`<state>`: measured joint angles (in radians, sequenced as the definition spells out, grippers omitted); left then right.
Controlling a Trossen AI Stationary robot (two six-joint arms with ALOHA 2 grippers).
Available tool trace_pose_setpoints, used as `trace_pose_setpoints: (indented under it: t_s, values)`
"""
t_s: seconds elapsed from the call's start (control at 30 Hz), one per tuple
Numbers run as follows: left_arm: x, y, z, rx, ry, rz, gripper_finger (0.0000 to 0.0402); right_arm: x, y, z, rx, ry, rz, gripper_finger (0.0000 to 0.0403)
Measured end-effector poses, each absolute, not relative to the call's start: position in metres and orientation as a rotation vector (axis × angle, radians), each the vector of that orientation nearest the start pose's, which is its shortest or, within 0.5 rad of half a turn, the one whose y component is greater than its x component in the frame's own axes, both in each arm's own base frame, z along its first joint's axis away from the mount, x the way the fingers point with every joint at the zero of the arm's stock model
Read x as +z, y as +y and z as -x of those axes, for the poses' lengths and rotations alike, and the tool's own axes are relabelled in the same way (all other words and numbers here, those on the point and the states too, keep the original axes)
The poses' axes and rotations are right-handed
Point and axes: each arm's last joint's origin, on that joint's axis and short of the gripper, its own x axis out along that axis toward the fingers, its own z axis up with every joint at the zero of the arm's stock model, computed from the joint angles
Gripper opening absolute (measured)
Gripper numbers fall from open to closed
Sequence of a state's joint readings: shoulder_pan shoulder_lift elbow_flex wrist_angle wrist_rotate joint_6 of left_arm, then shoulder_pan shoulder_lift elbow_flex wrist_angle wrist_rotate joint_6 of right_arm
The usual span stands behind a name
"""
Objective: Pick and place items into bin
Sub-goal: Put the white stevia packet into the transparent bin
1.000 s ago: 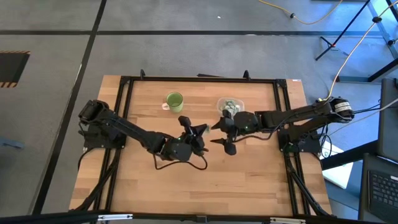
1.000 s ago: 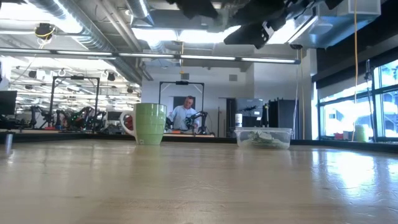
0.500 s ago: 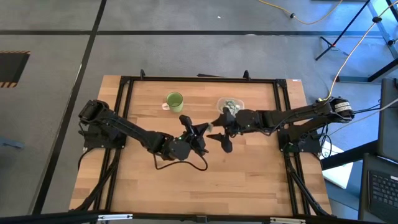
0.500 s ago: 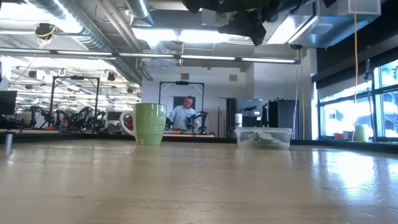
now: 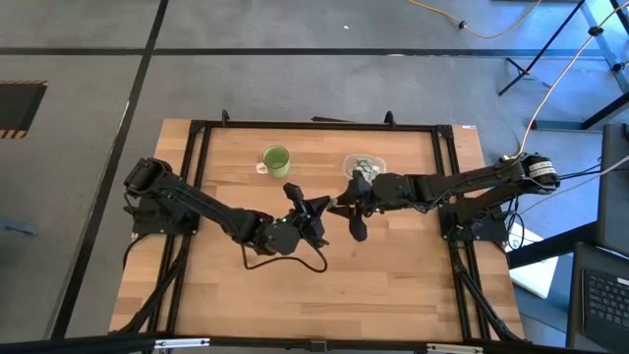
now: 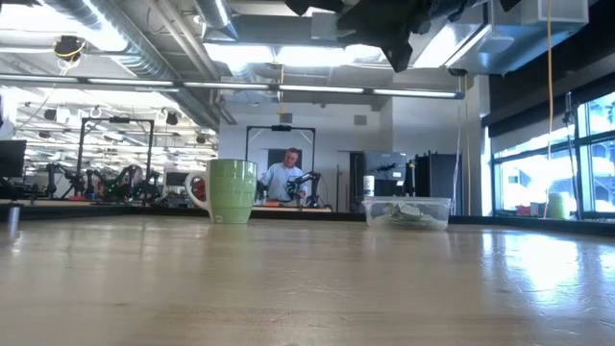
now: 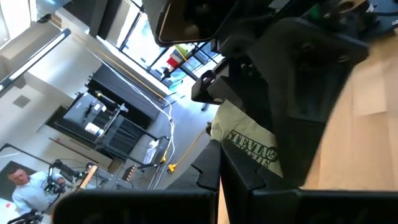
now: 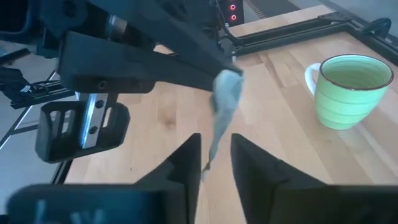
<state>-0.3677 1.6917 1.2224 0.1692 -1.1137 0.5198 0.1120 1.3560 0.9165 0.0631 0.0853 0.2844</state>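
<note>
My left gripper [image 5: 322, 207] is raised high over the table's middle and shut on one pale green packet [image 8: 222, 106] marked STEVIA [image 7: 250, 144]. My right gripper [image 8: 214, 158] faces it from the right. Its two fingers stand close on either side of the packet's lower end. The clear bin [image 5: 364, 165] sits at the far middle-right with several packets in it [image 6: 407, 213]. My left gripper pinches the packet's upper end [image 8: 227, 77] between its two fingertips, which reach in level from the table's left. The packet hangs edge-on below them, clear of the table. My right gripper has a finger [image 8: 186, 163] on each side of the packet's lower end; whether they touch it I cannot tell.
A green mug [image 5: 276, 159] with a handle stands on the wood left of the bin. A black frame [image 5: 314, 126] runs along the table's edges. Beyond the far edge, a person sits in the room [image 6: 285, 178].
My right gripper has partly closed at the packet that my left gripper holds, and now has it between its fingers. My left gripper has held the packet still.
</note>
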Motion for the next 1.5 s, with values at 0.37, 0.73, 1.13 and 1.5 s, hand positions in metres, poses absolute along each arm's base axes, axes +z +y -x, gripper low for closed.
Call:
trace_pose_setpoints:
  t_s: [0.37, 0.73, 1.13, 1.5]
  values:
    - [0.284, -0.12, -0.356, 0.638, 0.414, -0.723, 0.0002, 0.276, 0.031, -0.299, -0.027, 0.376, -0.243, 0.0021]
    - [0.286, -0.124, -0.353, 0.58, 0.397, -0.686, 0.0025, 0.276, 0.031, -0.299, -0.029, 0.378, -0.252, 0.0004]
    - [0.33, -0.091, -0.3, 0.425, 0.429, -0.34, 0.013, 0.273, 0.007, -0.279, -0.147, 0.537, -0.306, 0.0002]
    - [0.316, -0.06, -0.251, 0.269, 0.347, -0.069, 0.0109, 0.242, -0.092, -0.236, -0.515, 0.9, -0.479, 0.0001]
